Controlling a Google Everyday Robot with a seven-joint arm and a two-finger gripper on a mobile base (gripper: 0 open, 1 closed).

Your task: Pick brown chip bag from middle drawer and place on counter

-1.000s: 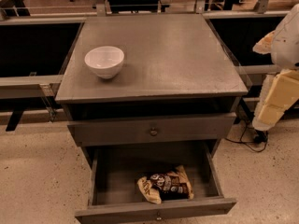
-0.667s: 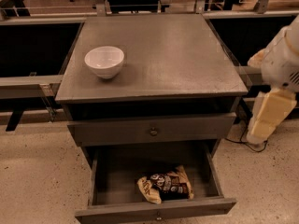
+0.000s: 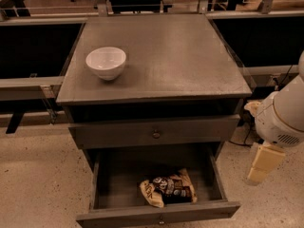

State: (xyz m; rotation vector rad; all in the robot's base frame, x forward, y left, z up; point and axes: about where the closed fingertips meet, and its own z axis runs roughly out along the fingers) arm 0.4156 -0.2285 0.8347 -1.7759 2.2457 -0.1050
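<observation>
The brown chip bag (image 3: 167,189) lies flat in the open middle drawer (image 3: 110,184), near its front panel and a little right of centre. The drawer is pulled out at the bottom of the cabinet, its small knob (image 3: 161,221) at the frame's lower edge. The grey counter (image 3: 171,56) is the cabinet top above. My gripper (image 3: 261,164) is a cream-coloured piece hanging from the white arm (image 3: 285,115). It is to the right of the cabinet, outside the drawer's right wall and apart from the bag. It holds nothing that I can see.
A white bowl (image 3: 106,62) stands on the counter's left side. A closed drawer with a round knob (image 3: 156,134) sits above the open one. Dark shelving runs behind and to both sides. Cables (image 3: 244,127) lie on the speckled floor at the right.
The arm and gripper have moved down and slightly left, from beside the counter edge to beside the open drawer. The bag, bowl and drawer have not moved.
</observation>
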